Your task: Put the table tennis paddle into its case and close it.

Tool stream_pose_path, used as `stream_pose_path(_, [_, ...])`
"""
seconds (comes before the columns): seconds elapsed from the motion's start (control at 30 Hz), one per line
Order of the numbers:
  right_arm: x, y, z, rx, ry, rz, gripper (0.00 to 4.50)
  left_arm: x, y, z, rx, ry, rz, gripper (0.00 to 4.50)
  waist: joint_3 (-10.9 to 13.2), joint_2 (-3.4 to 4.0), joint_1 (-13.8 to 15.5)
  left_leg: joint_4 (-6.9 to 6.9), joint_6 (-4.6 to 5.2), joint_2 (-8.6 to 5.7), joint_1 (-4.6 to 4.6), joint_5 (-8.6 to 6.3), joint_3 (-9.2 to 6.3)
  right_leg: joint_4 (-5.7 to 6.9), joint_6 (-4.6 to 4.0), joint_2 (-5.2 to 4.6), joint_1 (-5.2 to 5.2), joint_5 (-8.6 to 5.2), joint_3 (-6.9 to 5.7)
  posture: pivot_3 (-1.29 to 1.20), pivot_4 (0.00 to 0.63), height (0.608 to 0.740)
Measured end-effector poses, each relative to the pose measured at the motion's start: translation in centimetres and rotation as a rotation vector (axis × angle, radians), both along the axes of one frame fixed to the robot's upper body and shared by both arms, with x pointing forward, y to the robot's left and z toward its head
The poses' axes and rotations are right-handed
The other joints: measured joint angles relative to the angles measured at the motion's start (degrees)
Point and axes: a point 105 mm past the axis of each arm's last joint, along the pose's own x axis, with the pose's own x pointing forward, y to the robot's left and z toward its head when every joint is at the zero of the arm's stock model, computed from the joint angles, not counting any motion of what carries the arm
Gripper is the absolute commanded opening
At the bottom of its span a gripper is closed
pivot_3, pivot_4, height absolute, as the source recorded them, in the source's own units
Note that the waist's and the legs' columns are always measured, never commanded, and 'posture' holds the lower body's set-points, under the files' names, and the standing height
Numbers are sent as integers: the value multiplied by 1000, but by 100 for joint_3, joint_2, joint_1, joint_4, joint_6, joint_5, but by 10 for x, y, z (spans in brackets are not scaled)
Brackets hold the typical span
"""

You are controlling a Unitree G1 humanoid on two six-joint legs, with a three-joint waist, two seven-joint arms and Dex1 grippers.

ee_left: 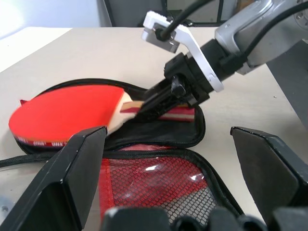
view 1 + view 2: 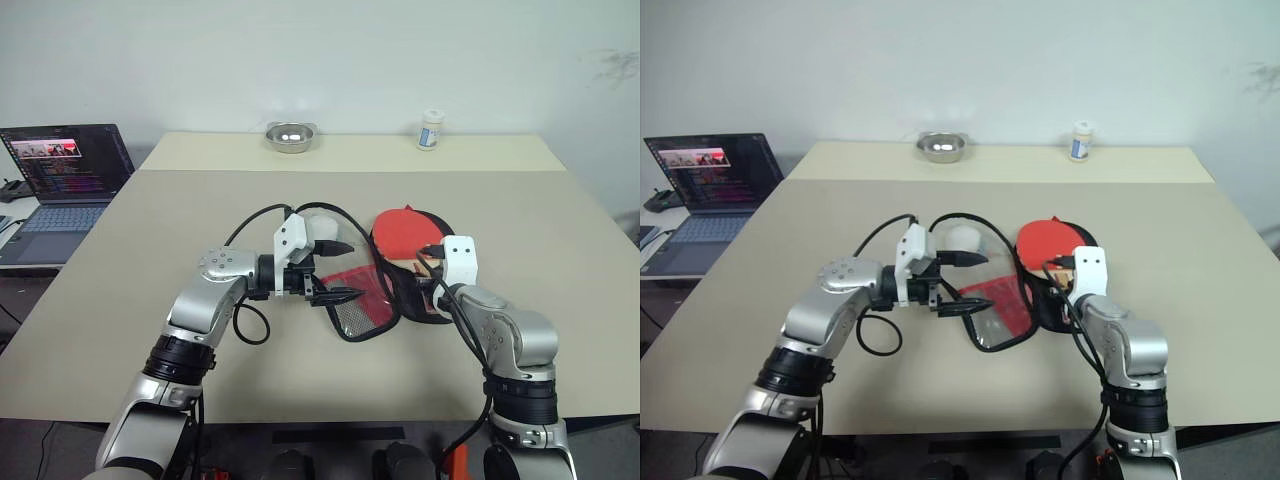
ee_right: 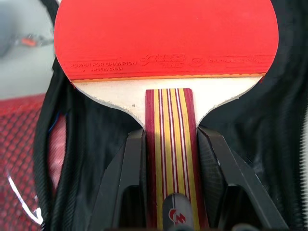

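The case (image 2: pixel 362 308) lies unzipped on the table, its red-lined mesh flap spread toward the left and its black half (image 3: pixel 260 120) on the right. The table tennis paddle (image 2: pixel 405 232) rests on that black half, red face up. My right gripper (image 3: pixel 171 137) is shut on the paddle's striped wooden handle (image 1: pixel 180 114), one black finger on each side. My left gripper (image 2: pixel 338 270) points right at the flap's edge and stands wide open, with the mesh flap (image 1: pixel 159 175) just beyond its fingers and nothing between them.
A metal bowl (image 2: pixel 291 136) and a small white bottle (image 2: pixel 430 130) stand at the table's far edge. An open laptop (image 2: pixel 65 175) sits on a lower surface to the left. A pale round object (image 2: pixel 962 238) lies within the flap's black rim, at its far end.
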Motion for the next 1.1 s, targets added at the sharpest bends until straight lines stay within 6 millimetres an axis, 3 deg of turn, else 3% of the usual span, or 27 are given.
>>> stream_pose_path(0.6, [1,-11,-7,-38,-15,-44,1099,0,1,-1,0,-4,5,4500,0,0,1,2,0,-1,0,0,0,2,-4,0,0,3,0,0,150,740])
stream_pose_path(0.67, [1,-11,-7,-37,-16,-44,1854,0,1,-1,0,-4,3,4500,0,0,1,2,0,-1,1,0,0,2,-5,0,0,3,0,0,150,740])
stream_pose_path(0.97, [-11,-7,-3,-51,-36,31,4478,-1,10,-9,7,27,34,4500,-1,0,1,4,0,0,2,1,0,5,-4,0,0,2,0,0,150,740])
stream_pose_path(1.1, [-26,-6,11,-60,-72,154,4478,-4,21,-4,0,34,68,4500,0,-2,-1,3,0,1,2,0,-1,4,5,0,0,-3,0,0,150,740])
